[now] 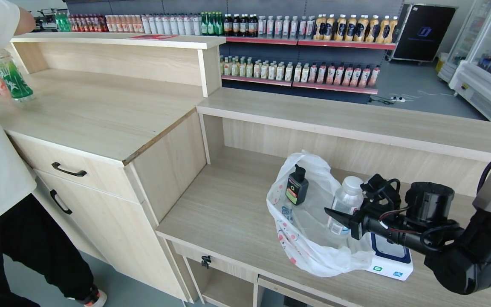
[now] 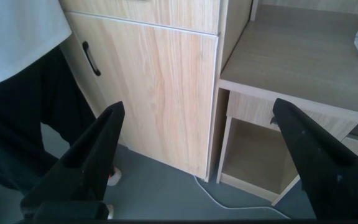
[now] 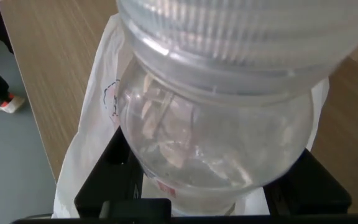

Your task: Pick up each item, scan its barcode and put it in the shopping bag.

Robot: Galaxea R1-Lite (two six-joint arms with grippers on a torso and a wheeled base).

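Gripping a clear plastic bottle [image 1: 348, 194] around its body, the right gripper [image 1: 342, 215] holds it cap up over the open mouth of the white shopping bag [image 1: 296, 245]. The bag lies on the lower tabletop [image 1: 228, 204], touching a white scanner [image 1: 392, 260]. The left gripper [image 2: 199, 109] hangs open and empty, low by the cupboard front. To finish well, I judge the bottle should go straight down into the bag's hollow, released only once its base rests. It should keep clear of the black pump bottle [image 1: 296, 187] at the bag's far side. The clear bottle's white label sits low, too small to read; the black one's is green and red. Farther off, drink bottles [image 1: 13, 79] stand on the raised tabletop beside a person.
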